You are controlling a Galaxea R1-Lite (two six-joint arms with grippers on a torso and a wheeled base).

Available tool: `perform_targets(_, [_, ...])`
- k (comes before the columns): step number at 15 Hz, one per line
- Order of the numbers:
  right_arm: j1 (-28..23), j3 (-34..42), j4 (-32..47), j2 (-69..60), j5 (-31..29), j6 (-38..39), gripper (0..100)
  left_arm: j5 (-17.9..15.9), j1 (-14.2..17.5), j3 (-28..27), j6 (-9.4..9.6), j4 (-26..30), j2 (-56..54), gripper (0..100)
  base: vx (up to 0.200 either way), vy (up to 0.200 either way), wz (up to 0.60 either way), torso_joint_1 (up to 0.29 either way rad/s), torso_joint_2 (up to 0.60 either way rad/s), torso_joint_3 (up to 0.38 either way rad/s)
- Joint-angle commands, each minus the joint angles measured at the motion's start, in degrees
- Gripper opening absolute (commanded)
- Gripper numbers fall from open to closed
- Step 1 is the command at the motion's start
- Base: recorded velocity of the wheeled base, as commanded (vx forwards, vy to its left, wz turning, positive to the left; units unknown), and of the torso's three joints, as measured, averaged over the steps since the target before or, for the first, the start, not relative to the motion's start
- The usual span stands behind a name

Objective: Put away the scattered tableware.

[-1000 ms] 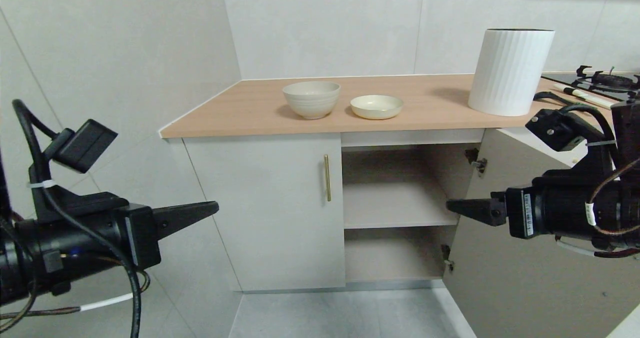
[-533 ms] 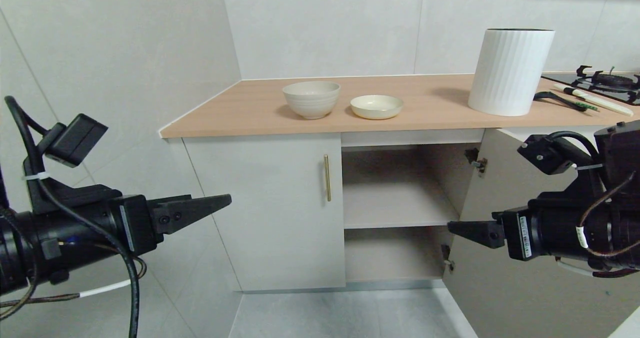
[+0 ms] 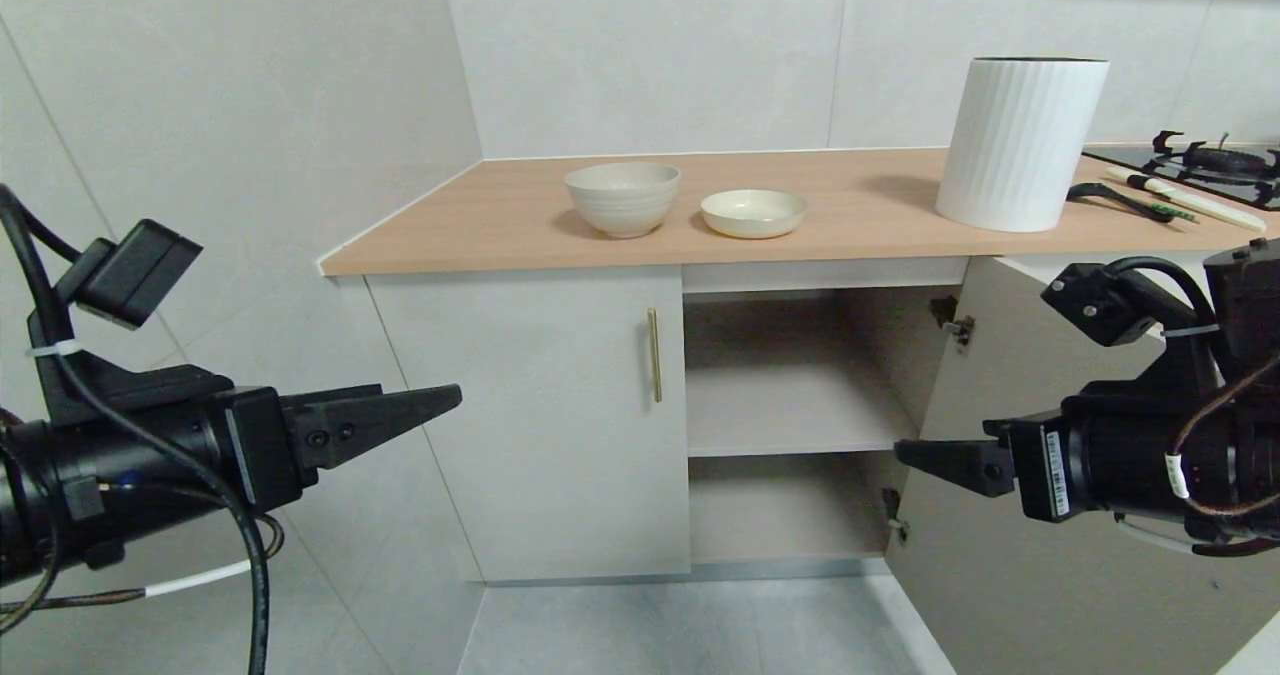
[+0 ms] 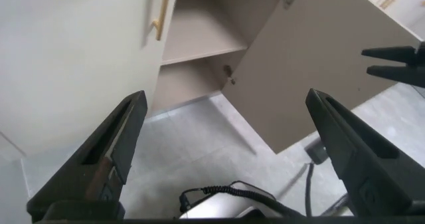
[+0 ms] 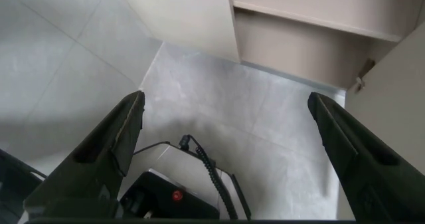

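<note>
A deep cream bowl (image 3: 622,198) and a shallow cream dish (image 3: 753,212) stand side by side on the wooden countertop (image 3: 480,220). Below them the cabinet's right door (image 3: 1000,555) hangs open, showing two bare shelves (image 3: 790,415). My left gripper (image 3: 445,397) hovers well below counter height, in front of the closed left door (image 3: 540,425). The left wrist view shows its fingers (image 4: 113,144) spread wide, open and holding nothing. My right gripper (image 3: 902,450) floats beside the open door at lower-shelf height, its fingers (image 5: 109,151) also open and empty.
A tall white ribbed container (image 3: 1020,143) stands on the counter's right part, with utensils (image 3: 1165,200) and a gas hob (image 3: 1215,160) beyond it. A tiled wall closes the left side. A brass handle (image 3: 654,355) is on the closed door. Grey floor (image 3: 690,625) lies below.
The right arm has dropped only slightly. The left gripper has opened its fingers and edged slightly forward. Bowl and dish have not moved.
</note>
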Motion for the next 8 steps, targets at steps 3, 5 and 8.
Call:
perform_targets(3, [0.07, -0.03, -0.01, -1.01, 0.01, 0.00, 100, -0.10, -0.01, 0.02, -0.01, 0.12, 0.38, 100, 0.133, 0.000, 0.00, 0.003, 0.00, 0.002])
perform_targets(5, [0.07, 0.15, -0.01, -1.10, 0.10, -0.09, 100, -0.10, -0.01, 0.02, -0.01, 0.12, 0.56, 100, 0.200, 0.000, 0.00, 0.002, 0.00, 0.002])
perform_targets(8, [0.07, 0.32, 0.25, -1.45, 0.28, -0.09, 100, -0.10, -0.01, -0.07, -0.10, 0.12, 0.56, 100, 0.200, 0.000, 0.00, 0.007, 0.00, 0.001])
